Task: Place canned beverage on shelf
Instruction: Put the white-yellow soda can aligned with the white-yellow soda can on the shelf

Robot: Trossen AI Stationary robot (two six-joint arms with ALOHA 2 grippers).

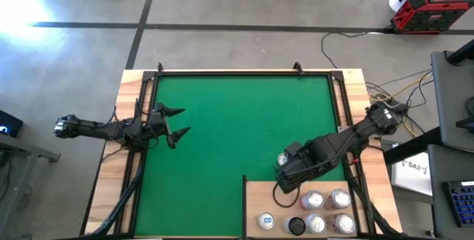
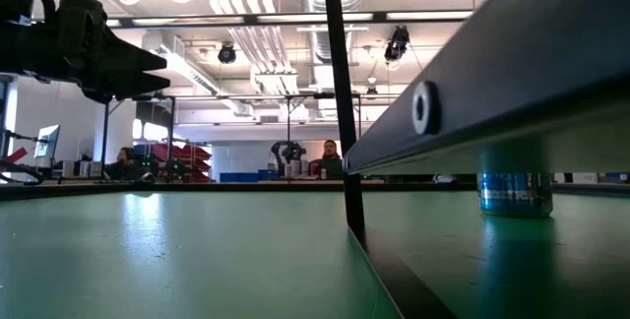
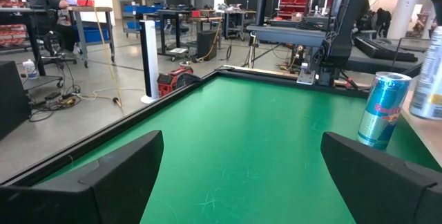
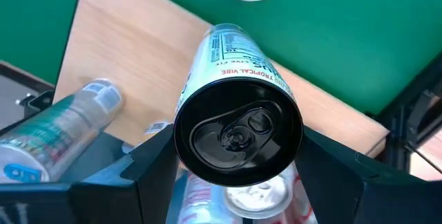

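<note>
The shelf (image 1: pixel 259 195) is a pale wood panel at the near right of the green mat (image 1: pixel 237 121); it also shows in the right wrist view (image 4: pixel 131 37). My right gripper (image 1: pixel 287 187) hangs over the shelf's far part, shut on a white can with a black top (image 4: pixel 238 131); in the high view the gripper hides this can. A blue can (image 1: pixel 284 157) stands on its base on the mat just beyond the shelf, and it also shows in the low view (image 2: pixel 514 193) and the left wrist view (image 3: pixel 383 110). My left gripper (image 1: pixel 176 123) is open and empty above the mat's left edge. My right gripper pinches the white can's upper end, just under the black rim (image 4: pixel 183 137), between its two fingers (image 4: pixel 148 162), one on each side. The fingers come from above and point down along the can. The can stands nearly upright, top up; the can itself hides its base.
Several other cans stand on the shelf near the held one: silver-topped ones (image 1: pixel 339 198) and one with a black top (image 1: pixel 295 225). A teal can (image 4: pixel 62 127) and a silver top (image 4: pixel 255 196) stand close beside the held can. Wooden rim strips (image 1: pixel 133 92) frame the mat.
</note>
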